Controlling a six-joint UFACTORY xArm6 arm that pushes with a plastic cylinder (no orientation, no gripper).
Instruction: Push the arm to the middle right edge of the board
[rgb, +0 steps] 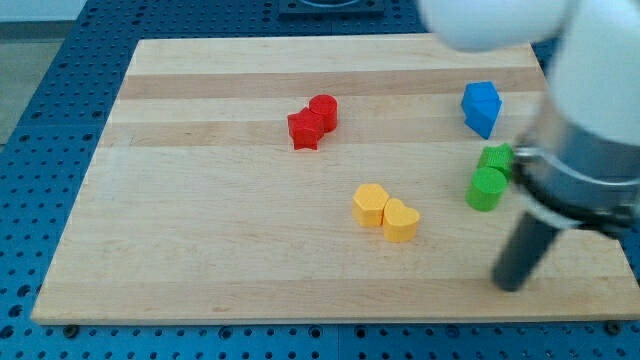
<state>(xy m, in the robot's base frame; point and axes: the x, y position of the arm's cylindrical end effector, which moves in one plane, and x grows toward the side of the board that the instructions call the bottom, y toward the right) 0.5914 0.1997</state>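
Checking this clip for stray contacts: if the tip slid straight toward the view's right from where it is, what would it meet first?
Nothing, as far as the view shows. My tip sits below-right of the green cylinder, and only bare board lies between it and the right edge.

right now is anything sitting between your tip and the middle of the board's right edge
Nothing visible does. My tip rests on bare wood near the view's lower right, and the board's right edge lies further to the view's right and up. The green cylinder and green block sit up and to the view's left of my tip, off that line.
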